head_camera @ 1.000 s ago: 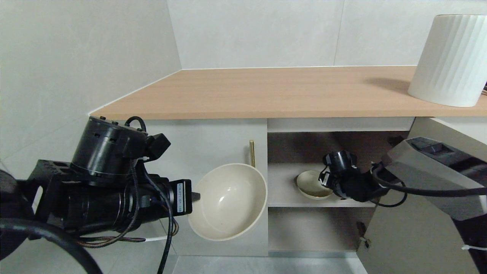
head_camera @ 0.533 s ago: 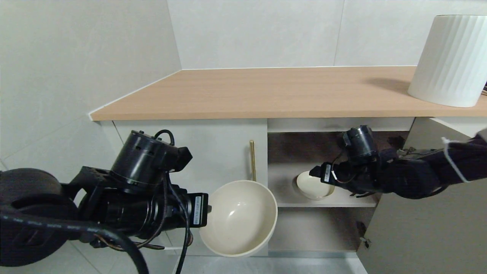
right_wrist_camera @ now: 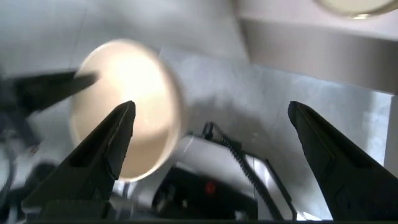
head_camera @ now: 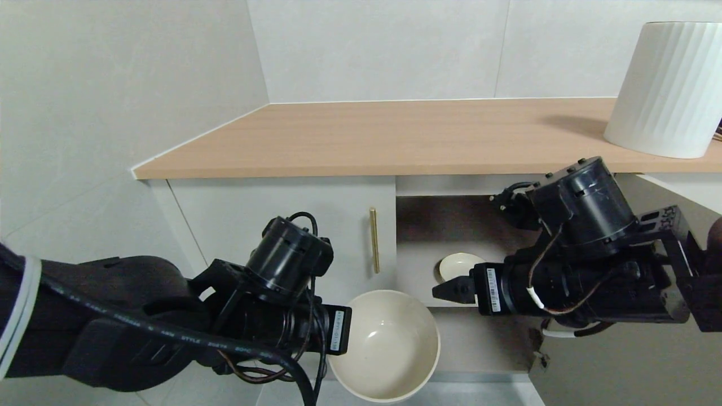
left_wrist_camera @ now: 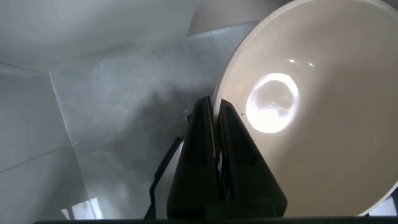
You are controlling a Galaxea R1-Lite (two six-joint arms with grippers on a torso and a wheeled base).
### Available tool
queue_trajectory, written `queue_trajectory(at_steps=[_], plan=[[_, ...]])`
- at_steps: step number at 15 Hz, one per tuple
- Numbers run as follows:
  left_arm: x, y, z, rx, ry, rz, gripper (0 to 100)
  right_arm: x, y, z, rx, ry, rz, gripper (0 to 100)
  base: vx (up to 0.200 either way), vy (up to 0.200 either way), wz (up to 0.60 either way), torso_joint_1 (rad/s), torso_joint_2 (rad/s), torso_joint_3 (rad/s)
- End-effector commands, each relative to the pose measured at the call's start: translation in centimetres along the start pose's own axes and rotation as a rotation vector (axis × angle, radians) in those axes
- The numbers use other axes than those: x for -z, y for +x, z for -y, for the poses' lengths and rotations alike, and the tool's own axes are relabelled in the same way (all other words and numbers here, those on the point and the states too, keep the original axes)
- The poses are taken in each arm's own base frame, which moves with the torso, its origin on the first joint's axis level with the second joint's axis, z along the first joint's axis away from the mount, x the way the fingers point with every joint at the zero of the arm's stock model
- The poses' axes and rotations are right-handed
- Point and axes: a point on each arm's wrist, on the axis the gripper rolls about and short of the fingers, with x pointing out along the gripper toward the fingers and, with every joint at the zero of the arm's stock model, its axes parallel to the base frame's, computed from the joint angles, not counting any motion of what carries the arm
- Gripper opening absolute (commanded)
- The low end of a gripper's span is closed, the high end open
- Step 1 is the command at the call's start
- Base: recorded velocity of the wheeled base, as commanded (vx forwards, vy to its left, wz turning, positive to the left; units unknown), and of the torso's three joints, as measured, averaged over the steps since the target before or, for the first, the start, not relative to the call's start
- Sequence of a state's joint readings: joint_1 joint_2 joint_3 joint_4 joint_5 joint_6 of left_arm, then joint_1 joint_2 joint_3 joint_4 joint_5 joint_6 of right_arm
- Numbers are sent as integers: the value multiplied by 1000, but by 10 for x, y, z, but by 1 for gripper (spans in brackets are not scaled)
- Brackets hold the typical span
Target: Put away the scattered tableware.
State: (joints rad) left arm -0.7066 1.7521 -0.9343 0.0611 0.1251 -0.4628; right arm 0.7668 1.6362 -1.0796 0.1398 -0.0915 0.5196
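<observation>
A large cream bowl [head_camera: 389, 347] hangs low in front of the cabinet, and my left gripper [head_camera: 340, 338] is shut on its rim. In the left wrist view the fingers [left_wrist_camera: 205, 130] pinch the edge of the large bowl [left_wrist_camera: 311, 112]. A small cream bowl [head_camera: 458, 265] rests on the shelf inside the open cabinet. My right gripper [head_camera: 445, 291] hovers just outside the opening, in front of that bowl, open and empty. The right wrist view shows its fingers spread wide [right_wrist_camera: 211, 134], with the large bowl [right_wrist_camera: 124, 106] beyond them.
A wooden countertop [head_camera: 395, 135] runs above the cabinet, with a white ribbed container [head_camera: 665, 87] at its right end. The left cabinet door [head_camera: 293, 220] is closed and has a gold handle [head_camera: 373, 239]. The right door [head_camera: 620, 349] stands open. A wall closes the left side.
My left arm has carried the large bowl down and to the right, toward the open compartment. My right gripper has drawn back out of the cabinet, away from the small bowl.
</observation>
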Motion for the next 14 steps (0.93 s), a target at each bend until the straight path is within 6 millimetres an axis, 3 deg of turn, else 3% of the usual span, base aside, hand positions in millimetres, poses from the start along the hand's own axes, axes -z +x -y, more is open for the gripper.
queue_trajectory(at_steps=[1,6,12,13,14], plan=[[2,2,3,0,10,-6,0,6,0,-9,-11,-27,-21,100,0,0,0,0,0,0],[3,-6,9,18,21,14,0,26,43,-17,113,-77,-104,100,0,0,0,0,0,0],[6,-7,12,24,31,7,0,30,56,-18,129,-74,-127,100,0,0,0,0,0,0],[6,-7,12,24,31,8,0,30,56,-18,129,-74,-127,0,0,0,0,0,0,0],[6,-7,12,24,31,7,0,29,55,-18,126,-71,-125,0,0,0,0,0,0,0]])
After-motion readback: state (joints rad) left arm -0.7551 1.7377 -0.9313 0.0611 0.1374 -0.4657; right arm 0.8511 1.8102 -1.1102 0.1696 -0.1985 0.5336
